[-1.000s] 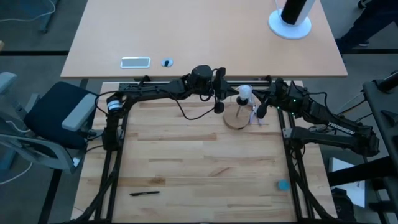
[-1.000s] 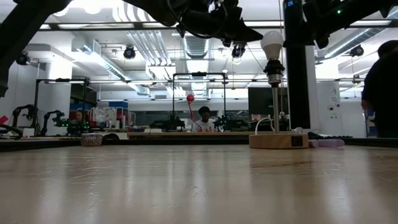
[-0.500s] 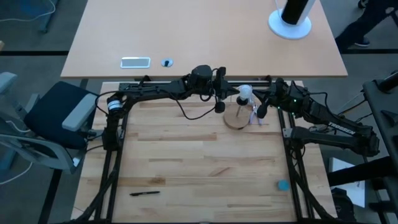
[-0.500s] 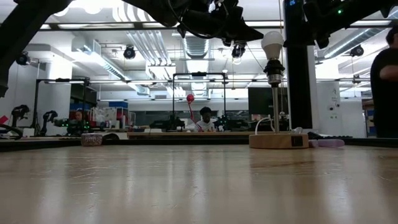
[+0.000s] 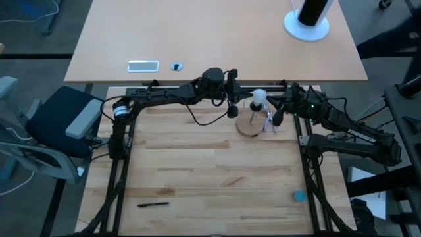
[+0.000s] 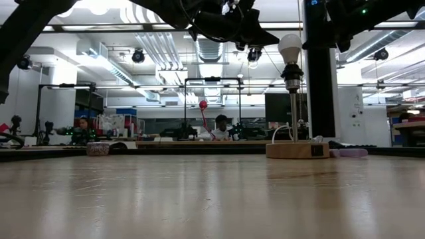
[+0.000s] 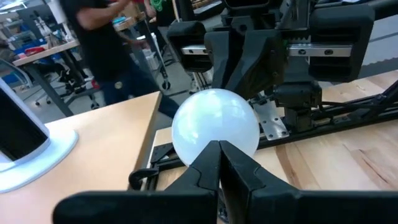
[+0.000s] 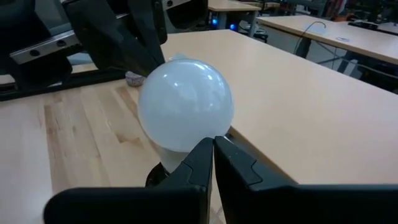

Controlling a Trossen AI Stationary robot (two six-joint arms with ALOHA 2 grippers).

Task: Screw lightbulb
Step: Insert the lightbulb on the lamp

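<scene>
Lightbulb (image 5: 258, 97) stands between both hands (closed, apart).

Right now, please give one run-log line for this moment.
lightbulb: on post of wooden disc | left tool: shut, beside bulb | right tool: shut, beside bulb

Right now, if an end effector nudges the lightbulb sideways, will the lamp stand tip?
Probably at some risk: the lightbulb sits high on a thin post, so a nudge there has leverage. The round wooden base looks wide and low, which should resist light touches. The smooth frosted globe looks slippery and fragile.
</scene>
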